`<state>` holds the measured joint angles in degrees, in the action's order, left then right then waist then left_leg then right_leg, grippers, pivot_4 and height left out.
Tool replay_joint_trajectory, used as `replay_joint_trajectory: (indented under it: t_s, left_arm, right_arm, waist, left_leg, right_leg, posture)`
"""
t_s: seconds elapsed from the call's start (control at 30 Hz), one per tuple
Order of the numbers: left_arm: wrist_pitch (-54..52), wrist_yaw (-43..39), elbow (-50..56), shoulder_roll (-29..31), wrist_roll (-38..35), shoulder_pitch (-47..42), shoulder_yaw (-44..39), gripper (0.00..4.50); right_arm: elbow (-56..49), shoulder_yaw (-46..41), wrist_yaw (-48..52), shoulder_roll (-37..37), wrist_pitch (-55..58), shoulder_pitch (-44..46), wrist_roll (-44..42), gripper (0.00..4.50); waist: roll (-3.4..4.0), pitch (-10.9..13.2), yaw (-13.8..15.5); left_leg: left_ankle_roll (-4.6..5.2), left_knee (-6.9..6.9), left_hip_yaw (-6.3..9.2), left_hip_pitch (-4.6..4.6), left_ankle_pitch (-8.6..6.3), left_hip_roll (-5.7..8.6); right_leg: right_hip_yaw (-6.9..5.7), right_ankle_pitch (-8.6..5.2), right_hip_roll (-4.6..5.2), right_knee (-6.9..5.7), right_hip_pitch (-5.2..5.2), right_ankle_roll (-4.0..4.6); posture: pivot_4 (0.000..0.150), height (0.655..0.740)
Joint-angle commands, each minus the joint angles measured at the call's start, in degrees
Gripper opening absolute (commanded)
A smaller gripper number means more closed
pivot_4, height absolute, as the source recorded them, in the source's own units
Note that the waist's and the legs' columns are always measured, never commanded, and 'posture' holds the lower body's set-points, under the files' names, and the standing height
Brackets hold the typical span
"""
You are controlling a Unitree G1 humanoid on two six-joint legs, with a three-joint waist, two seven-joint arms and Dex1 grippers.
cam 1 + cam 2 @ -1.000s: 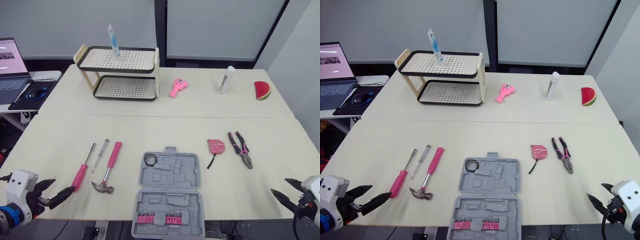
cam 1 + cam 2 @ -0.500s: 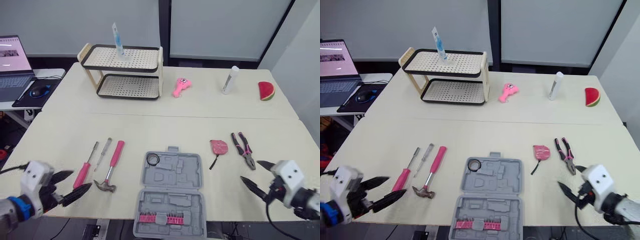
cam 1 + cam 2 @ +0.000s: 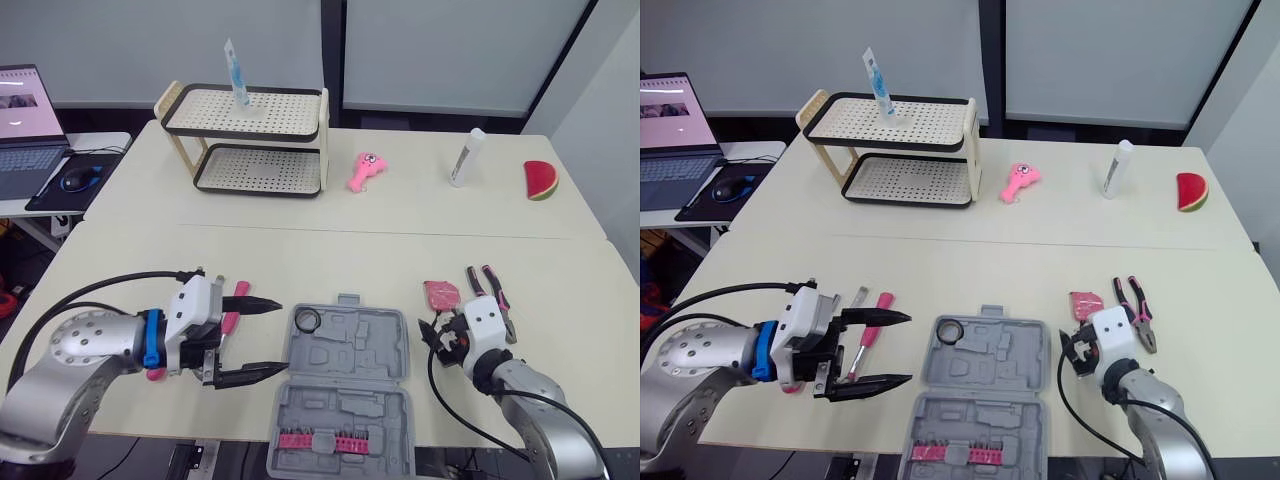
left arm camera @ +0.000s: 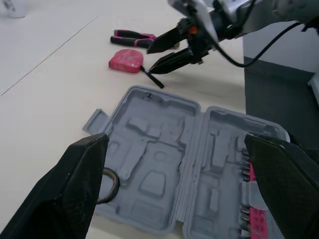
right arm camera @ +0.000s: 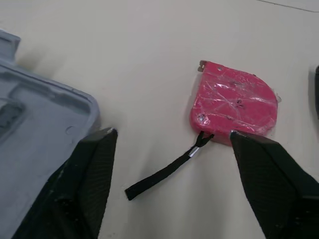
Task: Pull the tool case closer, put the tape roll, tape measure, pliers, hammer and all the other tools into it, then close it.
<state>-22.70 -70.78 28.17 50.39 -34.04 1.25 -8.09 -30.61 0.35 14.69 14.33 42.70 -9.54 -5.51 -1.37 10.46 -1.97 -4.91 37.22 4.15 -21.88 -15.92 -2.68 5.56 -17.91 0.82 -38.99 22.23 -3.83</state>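
The grey tool case (image 3: 340, 390) lies open near the table's front edge, with the black tape roll (image 3: 305, 319) in its far left pocket. My left gripper (image 3: 262, 338) hovers open at the case's left side, above the pink-handled hammer (image 3: 869, 334) and screwdrivers, which it partly hides. The pink tape measure (image 5: 234, 107) lies right of the case, its black strap (image 5: 164, 174) trailing toward me. My right gripper (image 3: 434, 341) is open just short of that strap, touching nothing. The pliers (image 3: 490, 285) lie right of the tape measure.
At the back stand a two-tier rack (image 3: 245, 140) with a blue item (image 3: 233, 70) on top, a pink toy (image 3: 362, 170), a white tube (image 3: 465, 157) and a watermelon slice (image 3: 541, 181). A laptop (image 3: 25, 110) and mouse (image 3: 75, 182) sit on a side desk at left.
Both arms came up from the table's front edge. The left gripper moved right to the case's left side; the right gripper moved left and forward to the tape measure's strap.
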Motion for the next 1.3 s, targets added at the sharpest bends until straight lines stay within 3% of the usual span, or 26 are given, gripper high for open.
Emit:
replay_joint_trajectory:
  t_s: [0.03, 0.33, 0.57, 0.97, 1.3]
  left_arm:
    - [3.78, -2.3, -1.17, -0.39, 1.46, -1.49, 2.66, 4.5]
    - [11.63, -5.07, -6.4, -2.22, 4.69, -1.55, 5.82, 4.5]
    - [15.76, -6.83, -8.75, -3.34, 6.0, -1.19, 6.88, 4.5]
    - [16.92, -7.93, -8.88, -5.56, 4.51, -2.93, 8.07, 4.5]
    - [17.61, -8.86, -7.9, -6.14, 5.13, -3.88, 11.11, 4.5]
  right_arm:
    - [0.3, -0.1, -3.53, -2.08, 2.28, 1.22, 0.71, 3.55]
    - [4.57, 0.82, -7.93, -4.86, 3.26, 2.71, 1.62, 3.55]
    - [6.91, 0.12, -9.7, -6.18, 2.22, 3.47, 2.05, 2.11]
    - [7.06, 0.58, -8.86, -5.53, 1.84, 2.89, 1.63, 0.0]
    - [-2.54, -3.43, -1.57, 2.51, 4.74, -5.81, -1.83, 0.0]
  waist:
    - [0.01, -0.01, -0.06]
    - [0.01, -0.02, -0.17]
    - [0.0, -0.06, -0.47]
    - [-0.01, -0.1, -0.93]
    - [0.06, -0.18, -0.6]
  left_leg:
    - [0.0, -0.04, 0.0, 0.02, 0.0, 0.0]
    - [0.01, -0.09, 0.0, 0.05, 0.01, 0.0]
    - [0.01, -0.08, 0.01, 0.08, 0.01, -0.01]
    - [0.02, -0.08, 0.03, 0.1, 0.02, -0.02]
    - [0.03, -0.06, 0.07, 0.1, 0.02, -0.01]
  right_leg:
    - [0.0, 0.0, 0.0, 0.0, 0.0, 0.0]
    - [-0.01, -0.01, -0.01, -0.06, 0.01, 0.03]
    - [-0.02, 0.0, -0.01, -0.09, -0.02, 0.03]
    - [-0.04, 0.0, -0.01, -0.11, -0.05, 0.03]
    - [-0.09, 0.0, -0.01, -0.13, -0.09, 0.03]
  posture:
    - [0.15, 0.735]
    - [0.15, 0.735]
    - [0.15, 0.735]
    - [0.15, 0.735]
    - [0.15, 0.735]
